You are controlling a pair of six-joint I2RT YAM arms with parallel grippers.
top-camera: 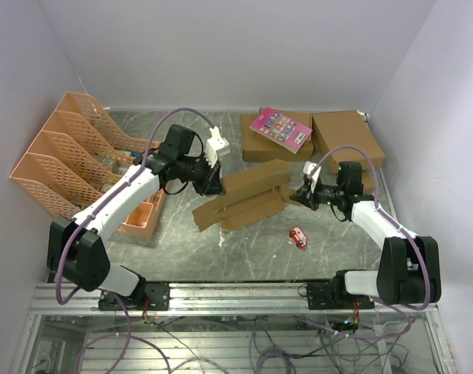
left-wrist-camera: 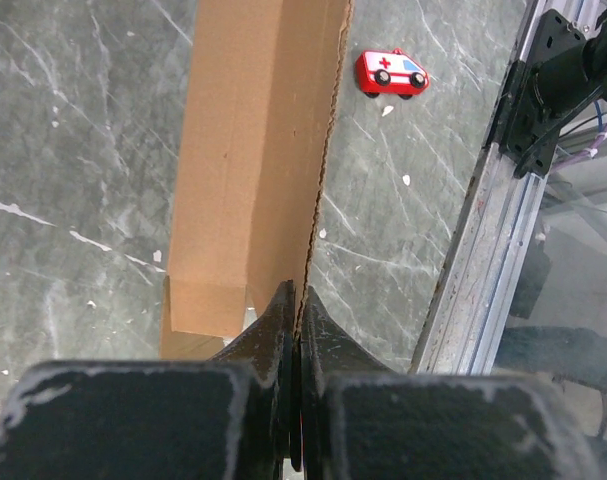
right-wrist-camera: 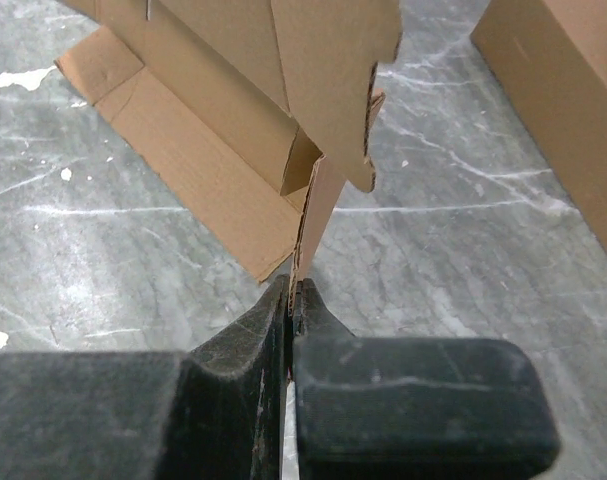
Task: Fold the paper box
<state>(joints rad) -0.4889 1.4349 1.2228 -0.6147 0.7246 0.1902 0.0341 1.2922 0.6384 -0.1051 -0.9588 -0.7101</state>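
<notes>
Top external: we judged it mid-fold, left jaws and right jaws each clamped on a paper box (top-camera: 248, 195) edge; next likely needed walls creased upright.

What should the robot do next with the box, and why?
Probably lift both pinched ends together to fold that wall upright. The left claw and right claw are each shut on a thin edge of the box, half folded with flaps tilted at angles.
</notes>
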